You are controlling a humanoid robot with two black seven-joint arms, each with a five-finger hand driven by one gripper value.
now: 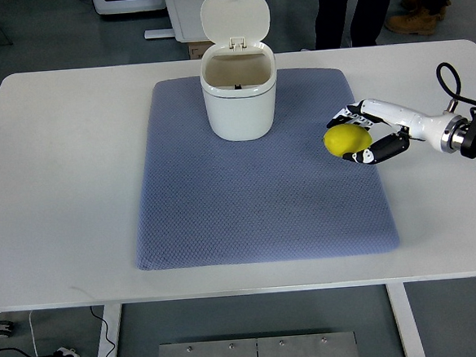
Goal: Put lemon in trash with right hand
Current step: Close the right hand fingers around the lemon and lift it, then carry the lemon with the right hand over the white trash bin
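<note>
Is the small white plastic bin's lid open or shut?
Open: the small white plastic bin has its round lid flipped upright behind the rim, showing the inside.

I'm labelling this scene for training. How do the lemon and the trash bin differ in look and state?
The lemon is small, yellow and solid; the trash bin is far bigger, white and hollow. The lemon is gripped in the right hand; the bin stands free, lid open. The lemon is at the blue mat's right edge; the bin stands near its far edge. Both are over the mat.
</note>
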